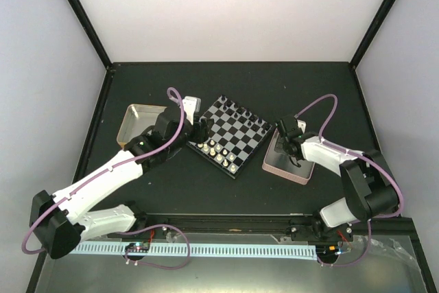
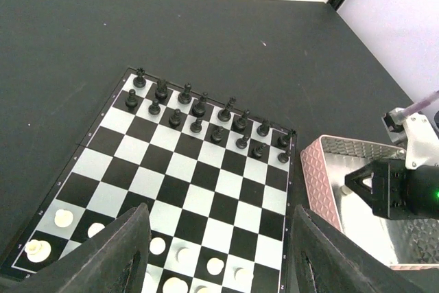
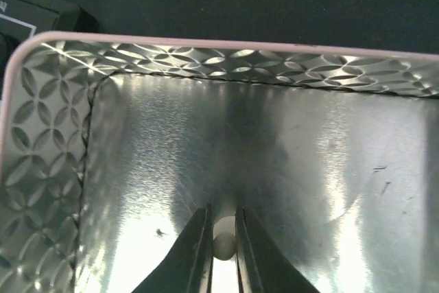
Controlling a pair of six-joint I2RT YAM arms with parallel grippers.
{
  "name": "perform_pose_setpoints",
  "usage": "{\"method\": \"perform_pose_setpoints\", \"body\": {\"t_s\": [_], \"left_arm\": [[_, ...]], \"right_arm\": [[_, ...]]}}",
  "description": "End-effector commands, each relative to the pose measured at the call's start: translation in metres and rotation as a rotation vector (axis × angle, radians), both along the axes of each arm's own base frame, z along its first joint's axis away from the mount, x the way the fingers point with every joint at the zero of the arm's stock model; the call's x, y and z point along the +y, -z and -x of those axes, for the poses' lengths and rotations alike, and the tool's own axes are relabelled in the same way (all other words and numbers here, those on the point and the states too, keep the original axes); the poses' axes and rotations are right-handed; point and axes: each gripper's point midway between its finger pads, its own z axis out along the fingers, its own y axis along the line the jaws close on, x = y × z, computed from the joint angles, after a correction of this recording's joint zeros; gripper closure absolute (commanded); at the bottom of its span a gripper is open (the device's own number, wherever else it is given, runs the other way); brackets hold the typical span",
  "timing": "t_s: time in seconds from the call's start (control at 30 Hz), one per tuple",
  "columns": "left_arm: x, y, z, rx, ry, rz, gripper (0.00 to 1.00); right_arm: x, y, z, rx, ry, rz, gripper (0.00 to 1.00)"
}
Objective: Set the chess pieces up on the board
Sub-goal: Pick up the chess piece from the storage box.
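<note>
Inside the pink tray (image 3: pixel 48 135), right gripper (image 3: pixel 223 228) jaws pinch a cream chess piece (image 3: pixel 223 245); left gripper (image 2: pixel 219 214) jaws wide above the board (image 2: pixel 171 162).

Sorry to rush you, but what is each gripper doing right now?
Left gripper: open, holding nothing, above the board.
Right gripper: closed on a cream-white chess piece inside the pink tray.
</note>
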Motion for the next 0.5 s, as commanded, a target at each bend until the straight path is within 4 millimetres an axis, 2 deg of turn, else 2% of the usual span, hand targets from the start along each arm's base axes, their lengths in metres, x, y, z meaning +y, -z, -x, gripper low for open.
{"method": "perform_pose_setpoints", "body": {"t_s": [0.0,0.1,0.17,0.3,0.47], "left_arm": [[-0.004,-0.007,-0.002,0.002,0.011,0.021,0.41],[-0.005,-0.007,-0.003,0.011,0.014,0.021,0.42],[-0.006,-0.006,-0.002,0.017,0.020,0.018,0.42],[-0.009,-0.004,-0.003,0.029,0.029,0.017,0.42],[-0.013,-0.001,-0.003,0.044,0.044,0.020,0.42]], "right_arm": [[0.010,0.001,-0.006,-0.037,0.039,-0.082,0.82],[0.011,-0.005,-0.005,-0.043,0.032,-0.091,0.73],[0.011,-0.011,-0.005,-0.049,0.029,-0.090,0.71],[0.008,-0.013,-0.004,-0.019,0.028,-0.059,0.71],[0.003,-0.006,0.000,0.034,0.040,-0.013,0.73]]}}
